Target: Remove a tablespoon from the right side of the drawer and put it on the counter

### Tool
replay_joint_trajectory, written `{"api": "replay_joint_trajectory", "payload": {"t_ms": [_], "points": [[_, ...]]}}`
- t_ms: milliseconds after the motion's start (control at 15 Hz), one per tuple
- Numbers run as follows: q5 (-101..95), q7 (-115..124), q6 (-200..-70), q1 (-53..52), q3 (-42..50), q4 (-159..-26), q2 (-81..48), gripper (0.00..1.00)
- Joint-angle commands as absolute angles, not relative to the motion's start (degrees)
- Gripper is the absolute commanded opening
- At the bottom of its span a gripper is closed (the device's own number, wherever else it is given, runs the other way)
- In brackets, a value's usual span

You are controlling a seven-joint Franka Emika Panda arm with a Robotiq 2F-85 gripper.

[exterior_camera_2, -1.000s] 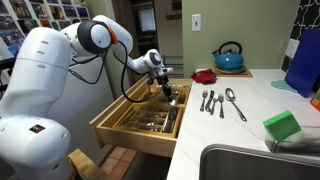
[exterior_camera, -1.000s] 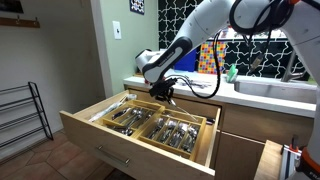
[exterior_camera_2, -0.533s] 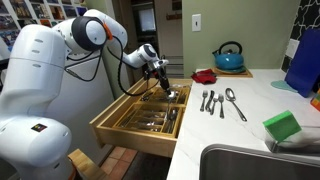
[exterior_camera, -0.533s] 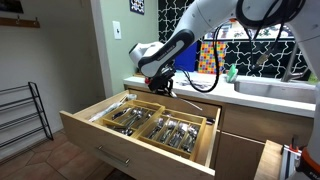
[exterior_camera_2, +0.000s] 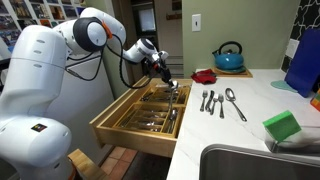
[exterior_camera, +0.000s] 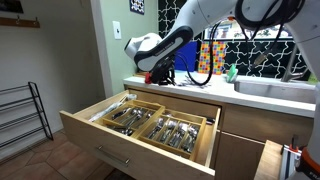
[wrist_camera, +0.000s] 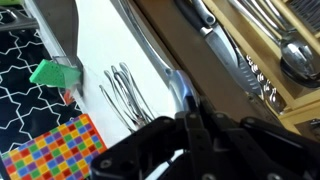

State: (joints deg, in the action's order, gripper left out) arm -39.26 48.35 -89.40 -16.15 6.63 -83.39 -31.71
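A slim steel utensil [wrist_camera: 168,72], its head hidden, is pinched between the closed-in fingers of the tool [exterior_camera_2: 163,72]. The tool hangs above the open drawer [exterior_camera_2: 140,118], just off the bench's [exterior_camera_2: 255,125] front edge. Forks and a spoon [exterior_camera_2: 218,100] lie near that edge, and a blue kettle [exterior_camera_2: 228,57] stands toward the back.

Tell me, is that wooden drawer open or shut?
Open. The drawer sticks out from under the counter, its cutlery compartments exposed.
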Motion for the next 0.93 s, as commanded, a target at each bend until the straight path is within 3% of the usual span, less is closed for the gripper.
{"api": "replay_joint_trajectory", "payload": {"t_ms": [0, 867], "points": [[-44.31, 44.23, -87.28, -14.80, 5.90, -80.56, -33.44, 0.06], [-46.71, 38.70, -98.59, -5.69, 6.13, -81.81, -35.18, 0.06]]}}
